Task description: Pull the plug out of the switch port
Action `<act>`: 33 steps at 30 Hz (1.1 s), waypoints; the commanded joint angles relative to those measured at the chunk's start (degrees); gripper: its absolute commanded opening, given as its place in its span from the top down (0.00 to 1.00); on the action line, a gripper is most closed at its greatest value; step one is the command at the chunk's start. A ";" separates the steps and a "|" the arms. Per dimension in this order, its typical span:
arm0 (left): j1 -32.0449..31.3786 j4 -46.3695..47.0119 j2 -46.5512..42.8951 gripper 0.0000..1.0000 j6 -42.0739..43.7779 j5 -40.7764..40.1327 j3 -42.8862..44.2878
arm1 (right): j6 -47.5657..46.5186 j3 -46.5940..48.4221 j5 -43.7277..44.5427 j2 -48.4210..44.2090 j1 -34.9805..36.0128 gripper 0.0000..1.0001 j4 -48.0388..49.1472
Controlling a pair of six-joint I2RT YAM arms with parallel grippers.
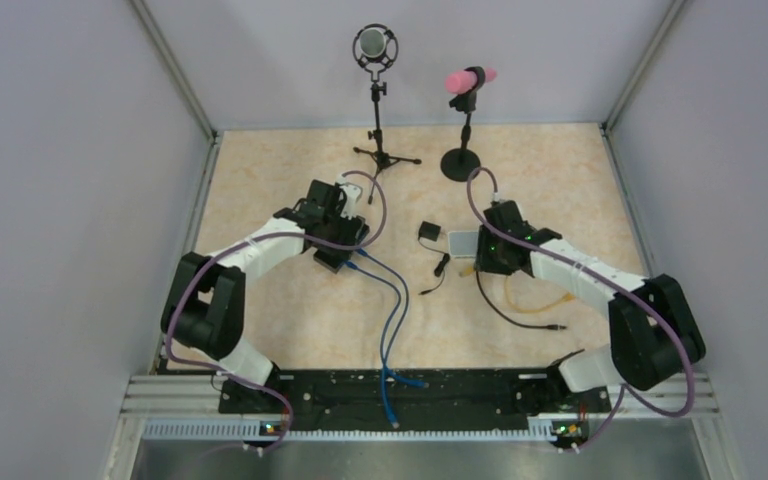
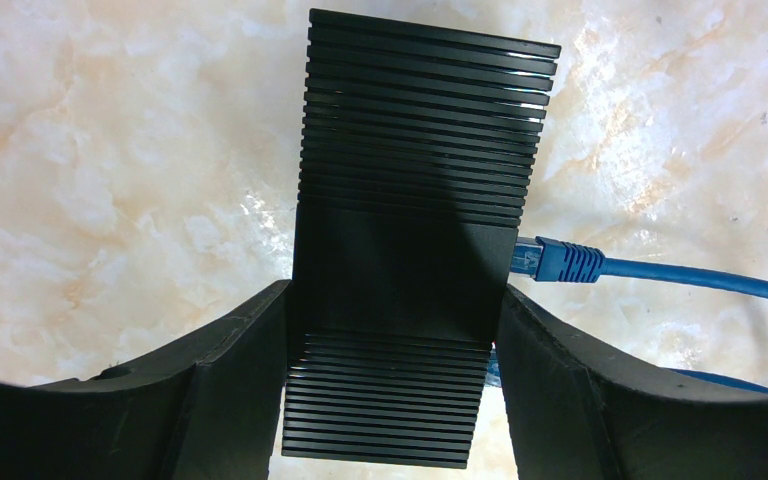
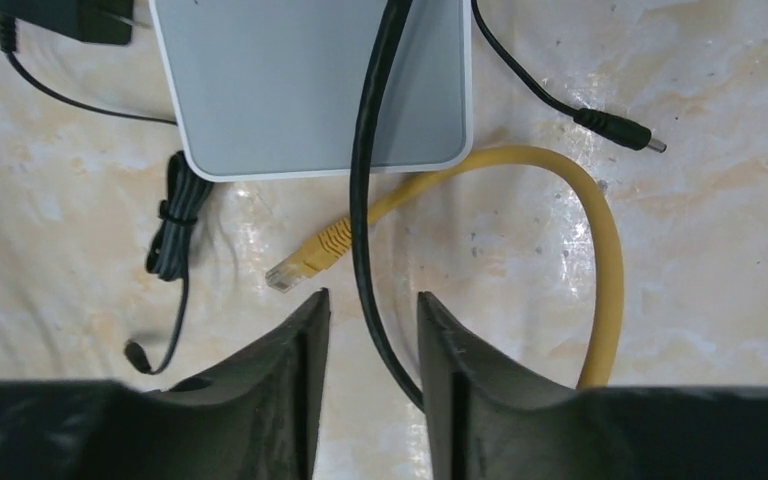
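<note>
- The left claw (image 2: 394, 290) is closed on the black ribbed plastic switch box (image 2: 420, 130). One finger presses against each long side, and the box lies flat on the pale marbled counter (image 2: 110, 150).
- The blue moulded plug (image 2: 558, 260) is seated in a port on the side of that box, just ahead of the fingertip on that side. Its blue cable (image 2: 700, 282) runs away across the counter.
- From above, blue cabling trails from the switch box toward the near edge, between the two arm bases.
- The right claw (image 3: 372, 295) is well apart from the switch, narrowly open and holding nothing. A thin black cable (image 3: 363, 180) runs through the gap between its fingers, and neither finger visibly pinches it.
- That black cable crosses over a flat silver-grey box with rounded corners (image 3: 280, 80), which lies just ahead of the claw.
- A yellow network cable (image 3: 610, 250) curves around the near corner of the silver-grey box and ends in a loose yellow plug (image 3: 310, 255) just ahead of the fingertips.
- Farther out lie a black barrel connector (image 3: 615, 128), a tied bundle of black cord (image 3: 172, 230) and a black power adapter (image 3: 70, 15).
- At the far edge stand a black studio microphone on a tripod (image 1: 374, 47) and a pink foam-capped microphone on a round base (image 1: 470, 78).
</note>
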 commanded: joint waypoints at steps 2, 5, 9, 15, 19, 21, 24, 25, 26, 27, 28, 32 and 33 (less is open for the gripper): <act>0.13 1.47 -2.94 0.96 -0.27 1.97 -0.71 | -2.56 2.65 0.01 3.69 0.00 0.70 2.20; 0.05 1.50 -2.84 0.96 -0.26 2.57 -0.72 | -3.00 3.26 -0.02 5.68 -0.05 0.70 3.11; 0.07 1.47 -2.51 0.96 -0.27 2.79 -0.63 | -3.69 4.28 0.17 8.70 -0.01 0.73 3.70; 0.11 1.63 -2.57 0.96 -0.26 3.08 -0.87 | -3.44 4.36 7.47 4.65 -0.32 1.00 2.36; 0.05 1.59 -2.45 0.96 -0.28 3.09 -0.89 | -3.47 5.34 10.12 2.41 -4.17 1.00 0.45; 0.11 1.61 -2.41 0.96 -0.27 3.02 -0.89 | -3.74 5.11 11.08 1.76 -6.00 1.00 0.01; 0.10 1.62 -2.58 0.96 -0.26 3.08 -0.89 | -5.47 4.33 10.60 1.59 -8.11 1.00 0.32; 0.05 1.71 -2.61 0.96 -0.31 3.25 -0.89 | -6.23 4.16 9.90 1.86 -8.42 1.00 0.98; 0.07 1.84 -2.55 0.96 -0.34 3.41 -0.82 | -6.58 4.17 9.65 2.34 -8.51 1.00 1.14; 0.07 1.80 -2.43 0.96 -0.35 3.59 -0.70 | -6.84 4.34 9.49 3.02 -8.60 0.99 1.21; 0.05 1.70 -2.30 0.96 -0.44 3.88 -0.57 | -6.76 4.76 10.62 4.23 -8.69 0.99 0.96; 0.12 1.64 -2.60 0.96 -0.52 4.07 -0.81 | -5.20 6.36 12.74 6.03 -12.37 0.98 0.42; 0.10 1.79 -2.79 0.96 -0.61 4.19 -0.95 | -5.05 6.78 13.27 6.05 -13.14 0.98 0.61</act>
